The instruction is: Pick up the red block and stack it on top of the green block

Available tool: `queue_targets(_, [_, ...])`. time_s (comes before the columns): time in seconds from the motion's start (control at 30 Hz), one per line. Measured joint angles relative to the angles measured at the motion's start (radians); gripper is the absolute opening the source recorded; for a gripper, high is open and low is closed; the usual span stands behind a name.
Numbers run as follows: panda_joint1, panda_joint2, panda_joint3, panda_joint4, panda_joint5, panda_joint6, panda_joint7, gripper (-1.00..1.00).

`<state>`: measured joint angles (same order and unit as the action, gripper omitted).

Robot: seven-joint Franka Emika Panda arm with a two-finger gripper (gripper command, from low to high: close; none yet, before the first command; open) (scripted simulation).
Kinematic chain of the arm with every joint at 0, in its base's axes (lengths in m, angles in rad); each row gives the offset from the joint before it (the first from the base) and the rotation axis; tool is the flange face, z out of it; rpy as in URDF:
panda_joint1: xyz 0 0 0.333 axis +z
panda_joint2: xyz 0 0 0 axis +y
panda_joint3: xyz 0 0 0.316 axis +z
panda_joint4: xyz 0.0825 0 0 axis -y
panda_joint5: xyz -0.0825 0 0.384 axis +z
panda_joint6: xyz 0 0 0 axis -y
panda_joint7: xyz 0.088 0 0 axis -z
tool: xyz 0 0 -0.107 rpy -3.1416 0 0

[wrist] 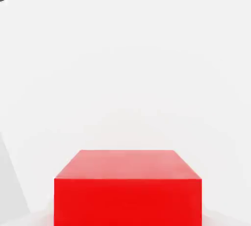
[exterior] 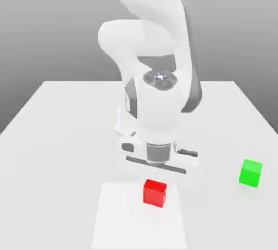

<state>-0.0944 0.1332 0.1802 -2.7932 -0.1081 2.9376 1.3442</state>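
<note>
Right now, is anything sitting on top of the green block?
No. The green block has a bare top and stands alone on the white table. The red block is held apart. Its underside is hidden.

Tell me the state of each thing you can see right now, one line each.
red block: held in the gripper, just beneath the arm's hand, lifted off the table.
green block: resting on the table off to the exterior view's right, nothing on top.
table: white, carrying only the green block.
</note>
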Motion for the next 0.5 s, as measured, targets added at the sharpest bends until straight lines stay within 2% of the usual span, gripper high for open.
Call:
queue_targets(0.33, [-0.005, -0.153, 0.037, -0.032, 0.12, -0.129, -0.088, -1.0])
queue_targets(0.5, [0.166, -0.179, 0.137, 0.012, 0.137, -0.189, 0.056, -1.0])
